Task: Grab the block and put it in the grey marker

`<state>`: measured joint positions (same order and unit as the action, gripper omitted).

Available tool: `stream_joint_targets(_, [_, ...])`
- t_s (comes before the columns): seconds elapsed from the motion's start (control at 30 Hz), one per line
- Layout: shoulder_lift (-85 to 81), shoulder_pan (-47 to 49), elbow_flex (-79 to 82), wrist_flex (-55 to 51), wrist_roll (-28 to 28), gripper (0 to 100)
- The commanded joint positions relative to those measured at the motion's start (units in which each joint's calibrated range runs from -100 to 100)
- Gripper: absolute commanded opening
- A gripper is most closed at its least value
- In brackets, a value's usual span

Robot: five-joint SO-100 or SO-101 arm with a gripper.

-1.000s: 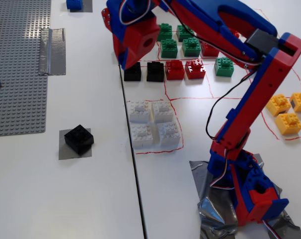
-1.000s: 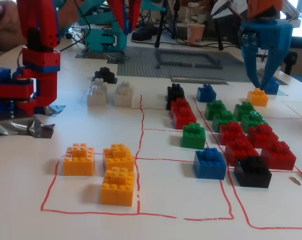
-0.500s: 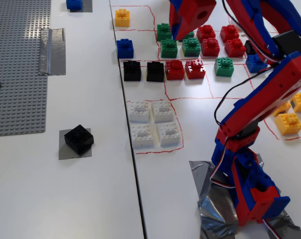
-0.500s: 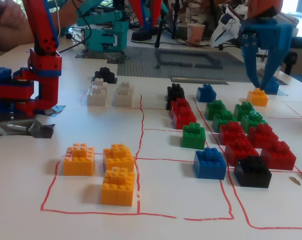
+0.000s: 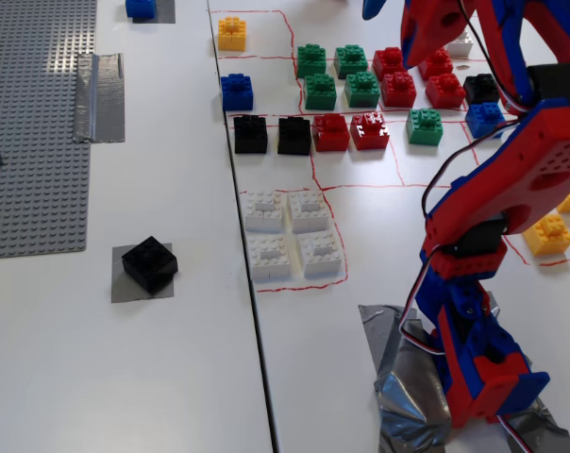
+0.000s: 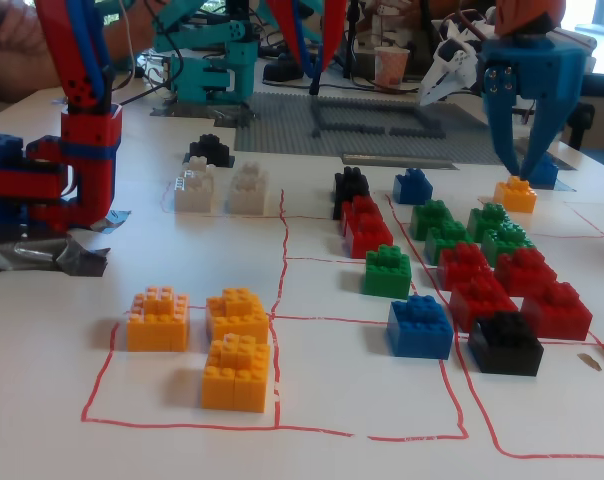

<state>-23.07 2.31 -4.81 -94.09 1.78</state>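
Both fixed views let us judge progress. In the view from above, we find one small black studded plastic brick [image 5: 150, 263] resting on the flat dark-grey square tape patch [image 5: 124, 290] on the left half of the white bench [image 5: 172, 377]. The brick sits rotated against the patch edges, and one corner appears to reach the patch border or slightly past it; most of its base lies within the patch. In the low side view we see the same brick [image 6: 209, 150] far back, behind the white bricks [image 6: 221, 187].

We judge the placement as done for this brick. No part of the arm touches it.

We locate the red-and-blue arm [image 5: 511, 189] on the right side, rising from its base on crinkled silver tape [image 5: 408, 396]. Its tool [image 5: 398, 11] is at the top edge of the view from above, over the sorted rows of red bricks [image 5: 412, 75] and green bricks [image 5: 337, 75], well apart from the patch. The fingertips are in view, but we cannot tell whether the tool is spread or closed, and we see nothing carried in it.

Further black bricks [image 5: 271, 135] stand in the grid beside the red ones. If the task covers more than one brick, we judge that these remain; otherwise only the arm's return is left.
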Motion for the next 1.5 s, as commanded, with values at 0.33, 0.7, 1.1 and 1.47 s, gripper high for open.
stream_joint_targets(0.33, [-3.3, -10.2, 10.6, 8.4, -2.5, 0])
stream_joint_targets(0.7, [3.9, -7.7, 15.7, 14.7, 0.3, 0])
stream_joint_targets(1.1, [5.5, -2.2, 15.5, 14.6, 1.4, 0])
stream_joint_targets(1.47, [5.5, -2.3, 16.8, 14.7, 1.2, 0])
